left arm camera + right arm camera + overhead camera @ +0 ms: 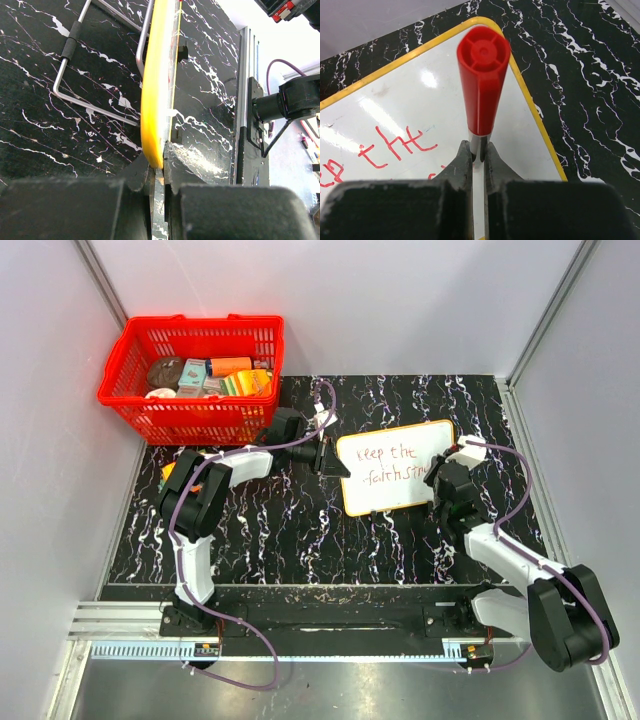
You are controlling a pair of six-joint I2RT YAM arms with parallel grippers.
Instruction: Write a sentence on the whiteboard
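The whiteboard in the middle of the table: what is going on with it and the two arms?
The left gripper is shut on the left edge of the whiteboard, steadying it. The right gripper holds a red marker at the board's right side, near the end of the second line. The sentence reads "keep the" above "faith", then a word partly hidden behind that gripper.

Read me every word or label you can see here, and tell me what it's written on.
"keep the": top line, red handwriting, on the whiteboard.
"faith str": second line there; its end is covered.
Packages in the red basket: print too small to read.
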